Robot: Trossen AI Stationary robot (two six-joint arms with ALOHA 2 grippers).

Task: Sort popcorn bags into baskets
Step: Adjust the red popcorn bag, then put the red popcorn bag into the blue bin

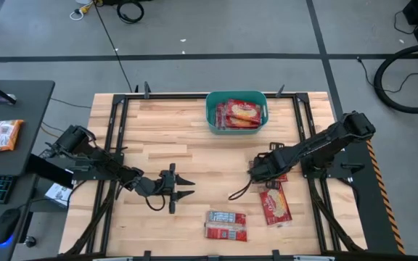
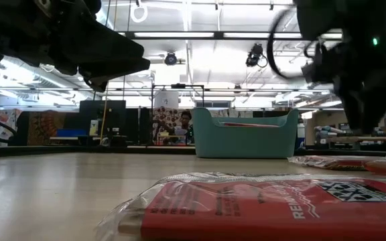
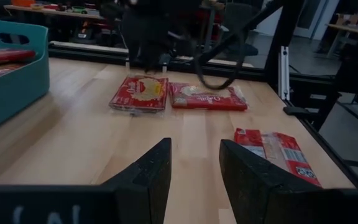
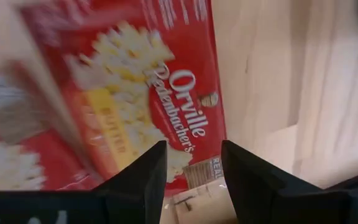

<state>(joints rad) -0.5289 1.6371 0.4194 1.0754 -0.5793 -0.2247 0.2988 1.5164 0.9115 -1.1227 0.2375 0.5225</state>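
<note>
Tabletop: popcorn bag (image 1: pixel 275 205) lengthwise toward basket (image 1: pixel 236 112).

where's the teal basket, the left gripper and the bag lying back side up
teal basket (image 1: pixel 212 116): high view, on its left wall.
left gripper (image 1: pixel 189 187): high view, midway between its open fingertips.
back-side-up bag (image 1: pixel 226 217): high view, on its grey-white back panel.

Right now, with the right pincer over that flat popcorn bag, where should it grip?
Probably come straight down on the popcorn bag and pinch its long edge beside bare table: it lies flat, so only edges offer a hold. The right pincer is open above it.
</note>
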